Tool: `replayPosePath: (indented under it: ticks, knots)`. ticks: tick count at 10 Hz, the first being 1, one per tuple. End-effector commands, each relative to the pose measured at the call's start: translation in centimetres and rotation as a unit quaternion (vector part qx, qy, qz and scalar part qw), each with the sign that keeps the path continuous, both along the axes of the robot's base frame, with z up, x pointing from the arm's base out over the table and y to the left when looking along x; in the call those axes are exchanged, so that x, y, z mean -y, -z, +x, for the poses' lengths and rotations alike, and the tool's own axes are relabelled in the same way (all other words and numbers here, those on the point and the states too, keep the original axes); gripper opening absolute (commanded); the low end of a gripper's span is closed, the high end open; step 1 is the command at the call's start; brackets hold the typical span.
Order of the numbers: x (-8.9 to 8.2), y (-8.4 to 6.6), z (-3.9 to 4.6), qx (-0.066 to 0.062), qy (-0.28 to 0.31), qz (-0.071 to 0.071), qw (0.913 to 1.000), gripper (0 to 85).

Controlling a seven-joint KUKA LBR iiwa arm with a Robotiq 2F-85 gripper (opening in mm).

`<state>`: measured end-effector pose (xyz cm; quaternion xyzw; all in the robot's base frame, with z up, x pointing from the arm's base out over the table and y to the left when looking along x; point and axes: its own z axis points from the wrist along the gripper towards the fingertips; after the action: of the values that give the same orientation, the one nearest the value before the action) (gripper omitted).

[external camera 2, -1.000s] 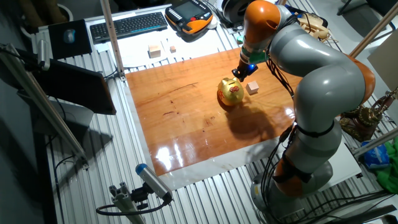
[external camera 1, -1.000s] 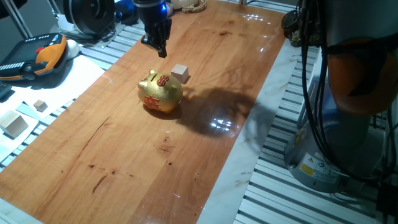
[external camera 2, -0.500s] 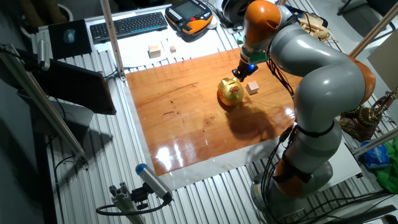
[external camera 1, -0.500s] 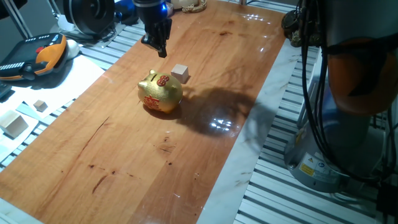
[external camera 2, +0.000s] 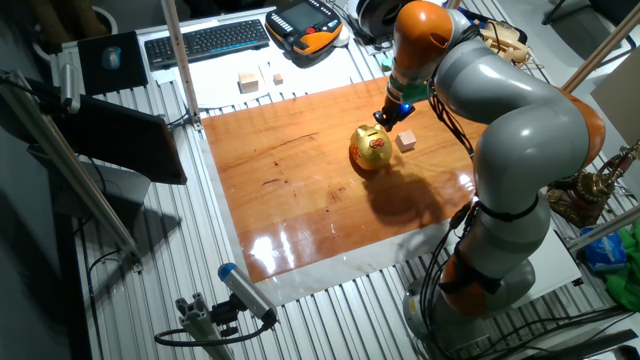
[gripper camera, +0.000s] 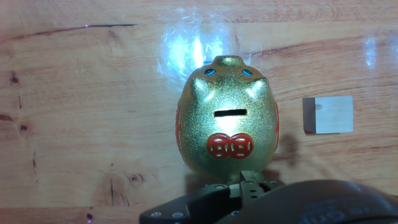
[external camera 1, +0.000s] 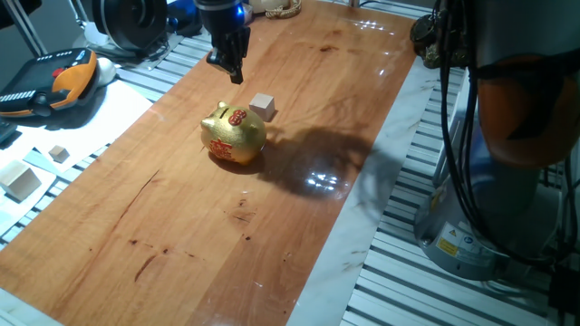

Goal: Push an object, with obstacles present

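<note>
At the far left of one fixed view, off the wooden counter (external camera 1: 272, 181), a larger block (external camera 1: 20, 180) and a tiny cube (external camera 1: 58, 153) lie on a white sheet. Further right, the hand (external camera 1: 232, 71) hangs above the counter's far part, behind the pig (external camera 1: 234, 136); its fingers look drawn close together, but I cannot tell for sure whether it is clenched, and it grips nothing. The pig stands upright, with red marks on back and side. The cube (external camera 1: 263, 107) sits flat just beside the pig, to its right and slightly behind, apart from it. In the hand view the pig (gripper camera: 227, 121) fills the middle, the cube (gripper camera: 328, 114) to its right with a gap between.
</note>
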<state>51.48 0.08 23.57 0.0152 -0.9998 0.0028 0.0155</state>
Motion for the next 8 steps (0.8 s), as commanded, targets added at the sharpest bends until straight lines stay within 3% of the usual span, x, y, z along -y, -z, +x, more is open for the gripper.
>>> replayPosePath:
  ticks: [1,6,8]
  knots:
    - [0.00,0.00,0.01,0.000,-0.003,0.002,1.0000,0.0]
    - [0.00,0.00,0.01,0.001,-0.005,0.004,1.0000,0.0]
    - [0.00,0.00,0.01,0.003,-0.015,-0.003,0.9999,0.0]
